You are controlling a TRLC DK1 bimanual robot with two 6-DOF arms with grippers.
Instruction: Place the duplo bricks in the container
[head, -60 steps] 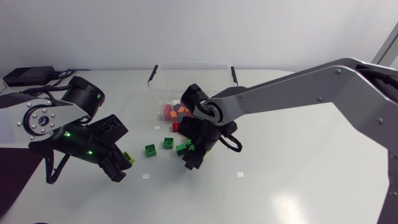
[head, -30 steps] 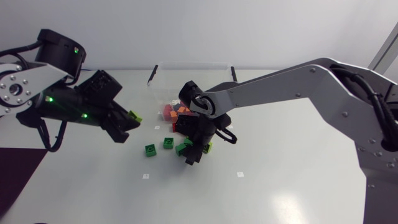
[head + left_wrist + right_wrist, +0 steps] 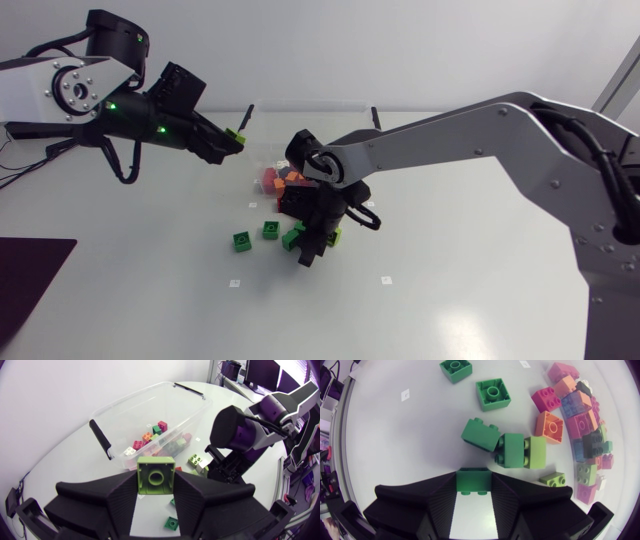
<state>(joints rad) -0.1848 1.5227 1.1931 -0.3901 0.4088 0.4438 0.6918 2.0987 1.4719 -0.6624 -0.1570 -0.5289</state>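
A clear container (image 3: 310,103) with black handles stands at the back of the table and holds several coloured bricks (image 3: 283,180). My left gripper (image 3: 232,140) hangs in the air just left of the container, shut on a light green brick (image 3: 156,474). The container (image 3: 150,410) lies ahead of and below it. My right gripper (image 3: 308,246) is down on the table in front of the container, shut on a dark green brick (image 3: 473,481). Ahead of it lie more loose green bricks (image 3: 480,434), one dark and light green pair (image 3: 520,451) among them.
Two green bricks (image 3: 241,241) (image 3: 271,230) lie left of my right gripper. Small white tags (image 3: 234,283) (image 3: 386,280) mark the tabletop in front. My right arm (image 3: 470,130) spans the table from the right edge.
My left arm has risen from the table's left and swung towards the container with the light green brick. My right gripper has shifted slightly and closed on a dark green brick.
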